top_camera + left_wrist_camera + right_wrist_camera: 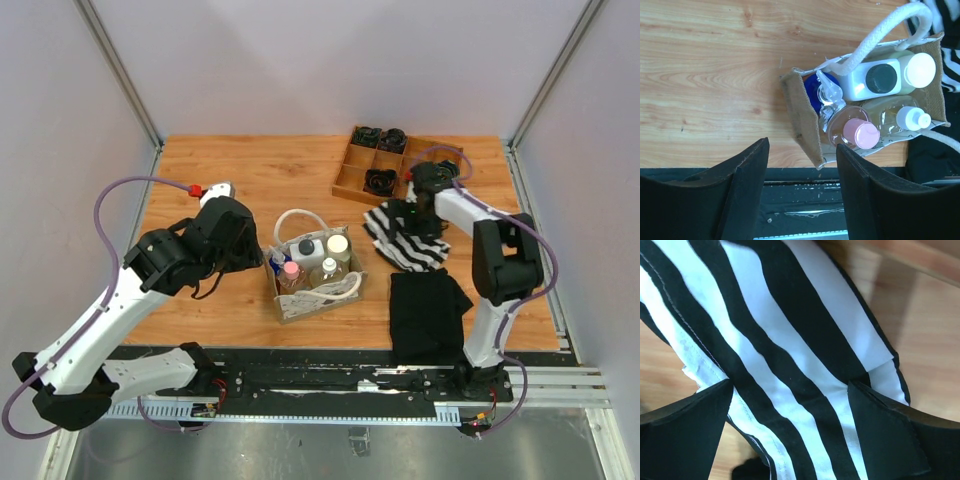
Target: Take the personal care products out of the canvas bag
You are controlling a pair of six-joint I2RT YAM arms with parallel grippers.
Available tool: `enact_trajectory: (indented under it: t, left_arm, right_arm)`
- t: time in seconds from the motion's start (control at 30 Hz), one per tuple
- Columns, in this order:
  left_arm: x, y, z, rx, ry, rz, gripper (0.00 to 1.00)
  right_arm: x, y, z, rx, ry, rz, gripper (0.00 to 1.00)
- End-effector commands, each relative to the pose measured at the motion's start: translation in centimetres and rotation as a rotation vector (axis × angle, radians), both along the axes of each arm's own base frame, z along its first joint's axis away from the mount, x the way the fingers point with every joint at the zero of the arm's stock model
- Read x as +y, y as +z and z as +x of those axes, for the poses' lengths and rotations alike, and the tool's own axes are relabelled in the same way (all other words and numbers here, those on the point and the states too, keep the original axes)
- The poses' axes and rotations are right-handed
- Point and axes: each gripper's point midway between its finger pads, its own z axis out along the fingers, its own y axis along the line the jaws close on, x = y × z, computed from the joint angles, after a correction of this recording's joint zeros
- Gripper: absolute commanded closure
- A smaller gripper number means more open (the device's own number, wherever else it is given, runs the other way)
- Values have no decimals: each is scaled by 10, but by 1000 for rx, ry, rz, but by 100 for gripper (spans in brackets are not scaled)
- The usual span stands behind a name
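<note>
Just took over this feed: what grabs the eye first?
A canvas bag crammed with bottles, including a pink-capped bottle, stands front and centre, with the left tool open just left of it. Farther right, the right tool hangs open over a black-and-white striped cloth.

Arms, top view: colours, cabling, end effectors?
The left arm and right arm have white links with black joint housings. A lilac cable loops along each; the left's carries a red fitting. The left end effector and right end effector have black wedge-shaped fingers.
</note>
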Motion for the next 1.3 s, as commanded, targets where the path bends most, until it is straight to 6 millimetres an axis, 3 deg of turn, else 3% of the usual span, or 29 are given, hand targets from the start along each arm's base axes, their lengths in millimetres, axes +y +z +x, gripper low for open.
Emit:
enact_trajectory:
  t: [0.0, 0.33, 0.47, 0.6, 0.7, 0.77, 1.03, 1.13, 1.27]
  left_arm:
    - [6, 19, -1, -55, 16, -23, 39]
    - [9, 38, -6, -66, 5, -42, 39]
    - [14, 41, -9, -72, 18, -35, 39]
    - [10, 38, -7, -68, 21, -47, 39]
    - [4, 34, -4, -61, 12, -59, 39]
    - [1, 30, -3, -56, 11, -66, 39]
    - [-8, 23, 0, -45, -9, -76, 39]
    - [-10, 22, 1, -41, -17, -78, 39]
    - [-7, 21, -2, -41, -11, -76, 39]
  right_arm:
    - [-122, -41, -81, 293, -271, -191, 1]
    - [-252, 9, -120, 275, -762, -289, 2]
    - [-282, 52, -110, 128, -883, -396, 2]
    - [-251, 115, -85, -137, -785, -311, 1]
    - [-208, 137, -90, -176, -634, -203, 1]
    - [-179, 134, -105, -132, -532, -160, 1]
    - [-93, 86, -180, 90, -236, -189, 1]
    - [-79, 80, -203, 132, -188, -276, 2]
    - [-77, 67, -232, 216, -155, -368, 1]
